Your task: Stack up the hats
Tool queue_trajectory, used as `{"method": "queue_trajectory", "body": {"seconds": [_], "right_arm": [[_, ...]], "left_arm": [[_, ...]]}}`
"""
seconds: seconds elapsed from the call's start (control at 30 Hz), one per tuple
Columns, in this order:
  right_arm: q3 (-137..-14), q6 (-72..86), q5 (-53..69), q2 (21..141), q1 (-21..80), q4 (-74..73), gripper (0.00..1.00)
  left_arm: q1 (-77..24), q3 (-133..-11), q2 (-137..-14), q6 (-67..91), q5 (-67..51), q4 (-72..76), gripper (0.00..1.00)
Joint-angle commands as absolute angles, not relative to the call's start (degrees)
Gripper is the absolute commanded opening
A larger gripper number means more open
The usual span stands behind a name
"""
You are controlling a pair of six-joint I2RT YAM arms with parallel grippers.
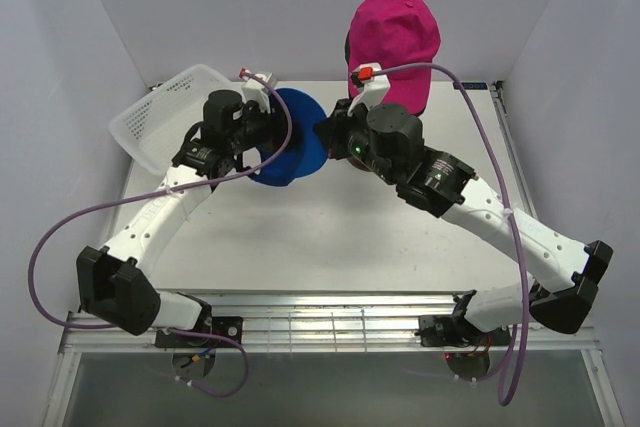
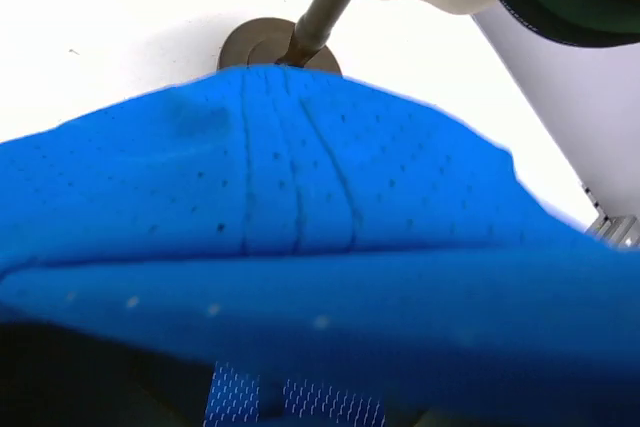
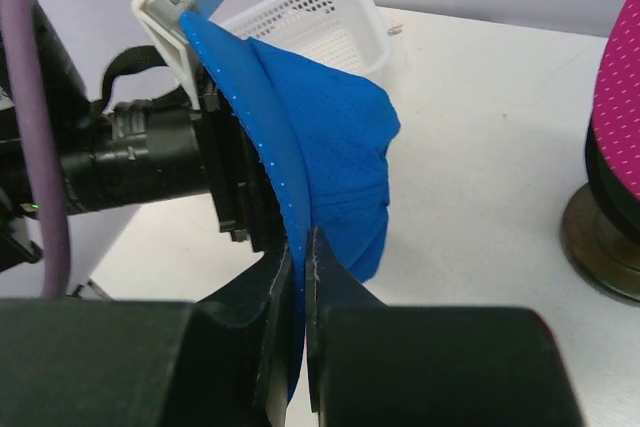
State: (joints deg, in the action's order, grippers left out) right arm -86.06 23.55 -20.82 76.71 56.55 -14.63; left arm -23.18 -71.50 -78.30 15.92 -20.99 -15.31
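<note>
Blue cap (image 3: 330,147) gripped by right fingers (image 3: 340,312).

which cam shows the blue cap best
Right wrist: the blue cap shows nearly whole, crown and brim, with its edge pinched in the right tool. Top external shows only part of it, the rest hidden. Left wrist is too close, filled by blue fabric.

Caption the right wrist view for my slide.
Right fingers pinch the blue cap, white basket behind.
</note>
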Motion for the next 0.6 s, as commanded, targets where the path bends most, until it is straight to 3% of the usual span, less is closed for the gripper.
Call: {"method": "queue_trajectory", "body": {"seconds": [0.0, 0.13, 0.33, 0.57], "right_arm": [[-95.59, 16.20, -20.89, 77.25, 58.54, -9.48, 0.08], [-101.77, 0.03, -20.13, 80.50, 56.69, -9.32, 0.08], [-107.75, -26.25, -14.33, 85.59, 54.67, -0.80, 0.08], [-112.29, -46.83, -3.62, 92.80, 46.50, 17.82, 0.08]], "left_arm": [[-23.38, -73.39, -73.32, 14.25, -20.74, -19.41, 0.65], [-23.38, -76.81, -68.30, 5.21, -22.24, -29.51, 0.67], [-23.38, -84.71, -63.81, -10.27, -13.02, -43.05, 0.70], [-23.38, -93.16, -61.79, -15.38, -10.37, -55.27, 0.71]]}}
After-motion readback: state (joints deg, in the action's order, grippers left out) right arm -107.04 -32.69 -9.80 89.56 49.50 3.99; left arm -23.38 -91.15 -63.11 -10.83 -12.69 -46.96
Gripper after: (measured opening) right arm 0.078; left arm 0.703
